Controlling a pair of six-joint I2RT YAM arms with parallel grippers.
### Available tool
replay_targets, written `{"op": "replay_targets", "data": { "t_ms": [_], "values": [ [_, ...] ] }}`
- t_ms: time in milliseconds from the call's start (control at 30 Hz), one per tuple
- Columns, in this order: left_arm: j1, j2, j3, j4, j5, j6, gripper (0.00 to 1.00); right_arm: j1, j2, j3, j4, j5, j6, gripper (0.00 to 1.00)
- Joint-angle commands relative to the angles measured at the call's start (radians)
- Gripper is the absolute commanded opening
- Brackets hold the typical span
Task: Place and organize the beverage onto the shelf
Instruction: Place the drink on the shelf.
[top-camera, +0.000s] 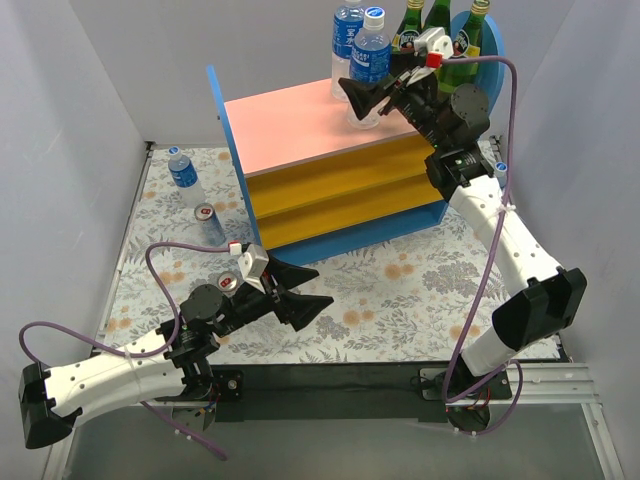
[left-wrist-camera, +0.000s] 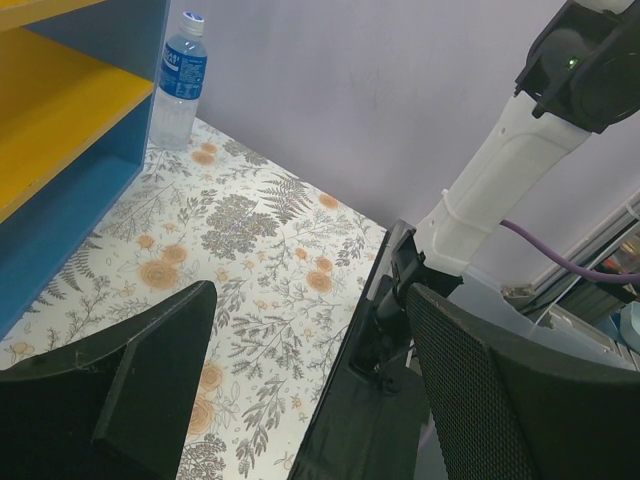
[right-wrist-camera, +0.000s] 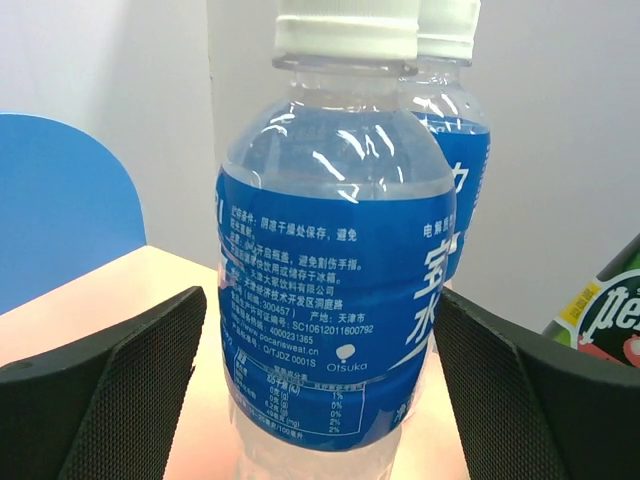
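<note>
My right fingers (right-wrist-camera: 120, 390) stand spread around a blue-labelled bottle (right-wrist-camera: 330, 280) atop the shelf (top-camera: 290, 125) — not clamped. My left fingers (left-wrist-camera: 130, 400) gape empty before the shelf.

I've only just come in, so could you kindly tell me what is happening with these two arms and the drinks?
The drinks are being stocked onto the shelf. The right hand is up at the pink top board, open, straddling a blue-labelled bottle that stands beside a second bottle, with three green bottles nearby. The left hand hovers open and empty over the table, where a loose bottle and a can wait.
</note>
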Motion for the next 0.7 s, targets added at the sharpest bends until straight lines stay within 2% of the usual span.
{"op": "replay_targets", "data": {
  "t_ms": [0,300,667],
  "values": [
    [-0.002,-0.019,-0.002,-0.014,-0.011,-0.004,0.76,0.006,-0.052,0.006,0.07,-0.024,-0.037,0.98],
    [-0.002,-0.02,0.044,-0.1,-0.013,0.027,0.76,-0.019,-0.121,0.0,0.057,-0.109,-0.097,0.98],
    [-0.002,0.003,0.133,-0.229,-0.005,0.09,0.76,-0.12,-0.258,-0.124,0.041,-0.173,-0.076,0.98]
  ]
}}
